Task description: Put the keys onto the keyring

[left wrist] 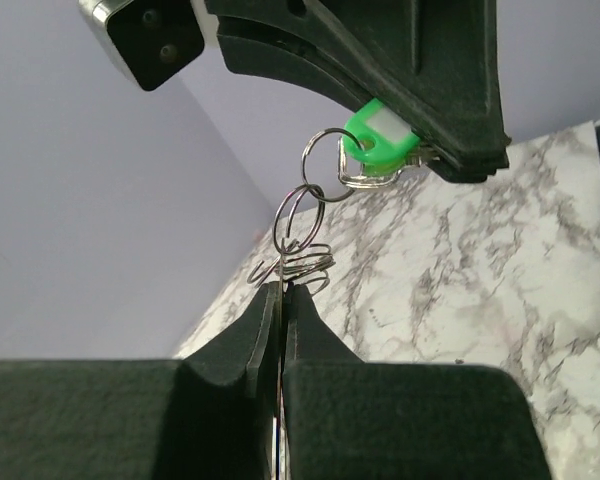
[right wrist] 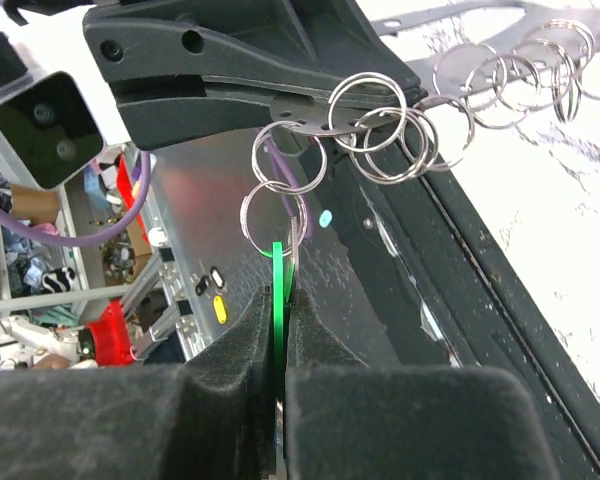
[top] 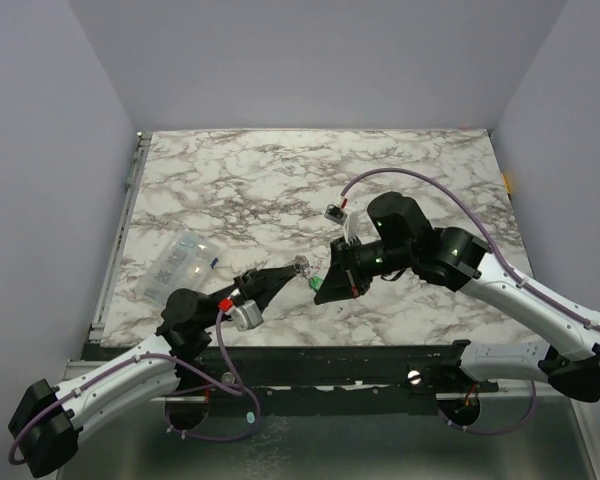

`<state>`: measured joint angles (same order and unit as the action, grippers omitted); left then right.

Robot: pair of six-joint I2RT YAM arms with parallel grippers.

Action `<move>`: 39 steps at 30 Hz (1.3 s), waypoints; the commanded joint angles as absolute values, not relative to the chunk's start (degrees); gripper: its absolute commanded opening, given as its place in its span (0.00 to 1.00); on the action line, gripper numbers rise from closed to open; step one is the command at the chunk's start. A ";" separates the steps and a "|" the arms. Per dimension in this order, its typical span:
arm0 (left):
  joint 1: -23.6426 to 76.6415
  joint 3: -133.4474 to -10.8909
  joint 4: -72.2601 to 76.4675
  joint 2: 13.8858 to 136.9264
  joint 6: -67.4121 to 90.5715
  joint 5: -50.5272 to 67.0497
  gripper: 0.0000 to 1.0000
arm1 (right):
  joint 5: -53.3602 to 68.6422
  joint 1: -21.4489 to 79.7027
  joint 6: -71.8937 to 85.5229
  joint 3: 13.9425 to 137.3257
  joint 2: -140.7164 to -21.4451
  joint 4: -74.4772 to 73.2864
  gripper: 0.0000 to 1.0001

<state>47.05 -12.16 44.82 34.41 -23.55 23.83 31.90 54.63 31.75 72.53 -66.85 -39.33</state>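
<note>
Left jaws: the left gripper (left wrist: 282, 292) has its black fingers pressed together, pinching one end of the keyring (left wrist: 302, 235), a chain of linked silvery wire rings.
Right jaws: the right gripper (right wrist: 277, 300) is squeezed tight on the bright green plastic-headed key (right wrist: 277, 272), which shows edge-on as a thin green strip between the pads.
Keyring: the rings stick out from the left fingertips toward the right gripper. In the right wrist view they bunch just under the tip of the left gripper, overlapping one another.
Key head: in the left wrist view the green head sits clamped at the tip of the right gripper's black fingers. A white patch shows on its face and a silvery metal part shows just below it.
Contact: the end ring of the chain meets the key's head and looks threaded through the hole there. I cannot tell how far on it sits.
Height: keyring and key both hang in the air, neither touching the surface.
Grippers: they are tip to tip over the near part of the table, the left arm reaching in from the left and the right arm from the right.
Table: white and grey marble-pattern tabletop (top: 280, 170), with pale walls around it.
Bag: a clear plastic bag with small blue marks (top: 180, 262) lies flat on the table's left side, well apart from both grippers.
</note>
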 commanded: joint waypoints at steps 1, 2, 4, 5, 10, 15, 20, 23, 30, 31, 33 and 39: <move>46.53 -9.98 44.48 33.93 -36.20 20.90 0.00 | 32.70 54.25 31.85 74.27 -67.01 -49.11 0.01; 46.61 -10.01 44.02 34.04 -36.87 20.46 0.00 | 32.95 54.16 31.70 74.68 -67.24 -49.24 0.01; 46.75 -10.09 43.29 34.10 -37.61 19.67 0.00 | 34.62 54.00 31.41 75.15 -68.04 -48.31 0.01; 46.83 -10.10 43.05 34.08 -37.92 19.48 0.03 | 35.55 53.97 31.30 75.37 -68.75 -47.81 0.01; 47.20 -10.00 37.71 33.71 -43.62 19.91 0.40 | 34.11 53.71 28.09 78.27 -72.06 -50.83 0.01; 47.53 -11.53 22.58 31.87 -54.27 20.31 0.67 | 28.89 53.16 25.66 83.24 -73.98 -54.88 0.00; 47.40 -15.00 11.43 32.66 -59.09 20.56 0.70 | 22.38 52.47 24.11 85.89 -75.07 -57.53 0.01; 47.02 -16.59 9.96 31.45 -56.30 21.71 0.70 | 13.30 52.15 22.73 87.30 -76.66 -60.51 0.00; 43.54 -17.56 9.79 27.37 -51.67 22.46 0.70 | -5.51 49.51 20.75 90.09 -79.48 -61.57 0.01; 43.12 -17.46 9.80 27.63 -52.66 20.57 0.70 | -5.92 49.10 20.55 90.76 -79.97 -61.46 0.00; 42.58 -17.60 9.64 27.38 -55.35 16.68 0.69 | -6.13 48.28 19.92 92.23 -80.67 -61.16 0.01; 42.04 -16.33 14.80 23.81 -53.07 8.23 0.68 | -6.07 46.97 17.74 95.06 -84.42 -60.42 0.00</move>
<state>42.70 -16.49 10.59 26.30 -53.89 15.73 -3.44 47.51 20.21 92.23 -81.80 -60.58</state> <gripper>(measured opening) 0.681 0.051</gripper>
